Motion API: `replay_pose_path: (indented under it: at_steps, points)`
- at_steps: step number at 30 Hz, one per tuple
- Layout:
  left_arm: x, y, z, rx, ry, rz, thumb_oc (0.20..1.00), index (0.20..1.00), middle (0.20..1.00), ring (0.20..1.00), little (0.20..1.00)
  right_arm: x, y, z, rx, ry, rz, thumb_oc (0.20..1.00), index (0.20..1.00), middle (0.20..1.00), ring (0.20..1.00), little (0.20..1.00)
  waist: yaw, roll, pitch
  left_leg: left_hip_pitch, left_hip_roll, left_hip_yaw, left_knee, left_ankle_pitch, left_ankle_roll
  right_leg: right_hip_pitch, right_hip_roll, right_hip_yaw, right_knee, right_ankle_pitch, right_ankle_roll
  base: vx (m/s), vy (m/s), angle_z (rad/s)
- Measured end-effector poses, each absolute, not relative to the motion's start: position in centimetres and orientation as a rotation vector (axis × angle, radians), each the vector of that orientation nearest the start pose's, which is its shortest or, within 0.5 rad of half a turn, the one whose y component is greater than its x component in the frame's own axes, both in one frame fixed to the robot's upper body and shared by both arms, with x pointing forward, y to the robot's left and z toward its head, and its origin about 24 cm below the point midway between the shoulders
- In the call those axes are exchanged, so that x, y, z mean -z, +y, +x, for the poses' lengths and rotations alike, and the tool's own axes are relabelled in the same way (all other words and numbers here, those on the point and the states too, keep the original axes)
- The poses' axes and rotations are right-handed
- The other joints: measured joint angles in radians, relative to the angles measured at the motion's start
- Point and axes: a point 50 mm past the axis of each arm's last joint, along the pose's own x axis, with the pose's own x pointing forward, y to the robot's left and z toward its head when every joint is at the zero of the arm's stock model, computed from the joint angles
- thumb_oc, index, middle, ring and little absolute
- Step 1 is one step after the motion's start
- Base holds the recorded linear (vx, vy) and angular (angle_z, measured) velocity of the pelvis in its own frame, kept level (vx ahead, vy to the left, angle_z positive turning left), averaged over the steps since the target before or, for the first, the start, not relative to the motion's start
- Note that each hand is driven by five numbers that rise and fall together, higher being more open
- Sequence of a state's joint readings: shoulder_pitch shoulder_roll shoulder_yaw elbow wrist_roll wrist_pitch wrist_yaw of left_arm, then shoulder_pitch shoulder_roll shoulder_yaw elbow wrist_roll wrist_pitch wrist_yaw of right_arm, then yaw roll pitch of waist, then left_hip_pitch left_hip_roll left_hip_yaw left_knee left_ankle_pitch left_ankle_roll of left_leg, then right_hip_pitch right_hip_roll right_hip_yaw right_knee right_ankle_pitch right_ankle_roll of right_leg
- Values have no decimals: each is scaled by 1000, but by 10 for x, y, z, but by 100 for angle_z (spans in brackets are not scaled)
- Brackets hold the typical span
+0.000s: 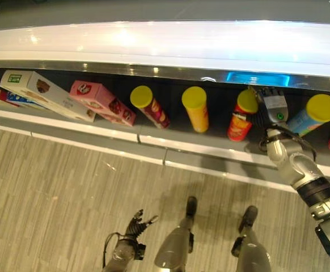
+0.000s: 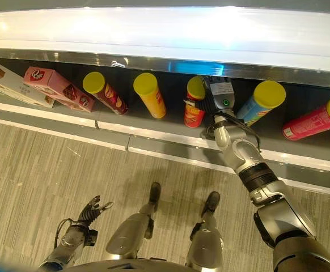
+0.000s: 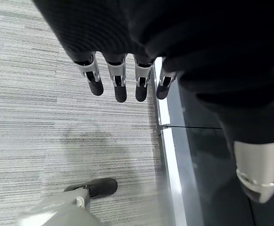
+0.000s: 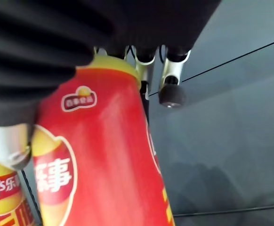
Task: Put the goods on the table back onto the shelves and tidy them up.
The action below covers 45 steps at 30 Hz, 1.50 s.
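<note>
Right hand up at the shelf, fingers and thumb curled round the red chip can with the yellow lid, the can upright and clasped near its top, its base on the dark shelf floor. Just beside the hand on its right, a blue can with a yellow lid, upright. Further right along the same shelf, a pink-red can standing upright. To the left of the held can, an orange can standing near upright, then a dark red can upright, both yellow-lidded and well apart from each other. Further left, a pink box standing upright, and beside it a white box standing next to other packs at the shelf's far left end. Left hand low over the grey striped floor, away from the shelf, fingers loosely straight and spread, nothing between them. White glossy shelf top above the row of goods.
</note>
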State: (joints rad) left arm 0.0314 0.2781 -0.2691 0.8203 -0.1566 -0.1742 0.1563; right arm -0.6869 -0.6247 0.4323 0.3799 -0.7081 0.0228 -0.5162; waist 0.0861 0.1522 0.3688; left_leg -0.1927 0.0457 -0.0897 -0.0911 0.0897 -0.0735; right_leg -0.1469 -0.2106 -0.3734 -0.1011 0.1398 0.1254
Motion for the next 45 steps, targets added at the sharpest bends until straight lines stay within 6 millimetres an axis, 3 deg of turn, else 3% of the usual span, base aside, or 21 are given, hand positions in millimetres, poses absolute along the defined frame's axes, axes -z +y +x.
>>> replay_pose_path:
  at_steps: [12, 13, 14, 15, 26, 32, 38, 40, 45]
  points:
    - [115, 210, 167, -64, 691, 266, 1000, 1000, 1000, 1000, 1000, -177, -180, 353, 271, -653, -1378, 200, 200, 200, 200, 200, 0, 0, 0, -6, 0, 2, 0, 0, 0, -7, 0, 2, 0, 1, 1, 0, 0, 0]
    - [115, 210, 167, -65, 691, 266, 1000, 1000, 1000, 1000, 1000, -177, -180, 354, 271, -654, -1378, 489, 489, 489, 489, 489, 0, 0, 0, -6, 0, 2, 0, 0, 0, -7, 0, 2, 0, 1, 1, 0, 0, 0]
    - [115, 210, 167, -66, 691, 267, 1000, 1000, 1000, 1000, 1000, -177, -180, 354, 270, -654, -1378, 909, 909, 909, 909, 909, -1, 0, 0, -6, 0, 2, 0, 0, 0, -7, 0, 2, 0, 1, 1, 0, 0, 0]
    - [115, 210, 167, -69, 690, 267, 1000, 1000, 1000, 1000, 1000, -177, -179, 354, 270, -654, -1377, 1000, 1000, 1000, 1000, 1000, -1, -1, 0, -6, 0, 2, 0, 0, 0, -7, 0, 2, 0, 1, 1, 0, 0, 0]
    - [113, 211, 170, -90, 678, 276, 1000, 1000, 1000, 1000, 1000, -182, -172, 350, 286, -707, -1342, 1000, 1000, 1000, 1000, 1000, -11, -8, 5, -1, 0, 10, 0, 0, 0, -7, 0, 11, 0, 3, 3, -5, 2, -1]
    - [113, 212, 171, -97, 683, 281, 1000, 1000, 1000, 1000, 1000, -188, -156, 332, 249, -814, -1253, 1000, 1000, 1000, 1000, 1000, -42, -39, 10, 21, 1, 25, 0, 0, 0, 8, 0, 24, 0, 7, 3, 7, 19, -6]
    - [113, 220, 172, -138, 697, 275, 1000, 1000, 1000, 1000, 1000, -158, -150, 316, 126, -729, -1160, 1000, 1000, 1000, 1000, 1000, -63, -125, -26, 91, 12, 72, -6, -12, -6, 54, 7, 68, 0, 9, 0, 41, 31, -20]
    - [114, 220, 172, -137, 703, 278, 1000, 1000, 1000, 1000, 1000, -155, -149, 315, 97, -711, -1138, 1000, 1000, 1000, 1000, 1000, -71, -139, -35, 98, 11, 79, -5, -19, -12, 55, 8, 77, 0, 10, -1, 59, 44, -12]
    - [126, 227, 150, -151, 802, 288, 1000, 1000, 1000, 1000, 1000, -107, -149, 303, -112, -468, -1046, 1000, 1000, 1000, 1000, 1000, -69, -189, -114, 154, 11, 99, -5, -31, 0, 99, 7, 94, 0, 7, 3, 68, 68, -9]
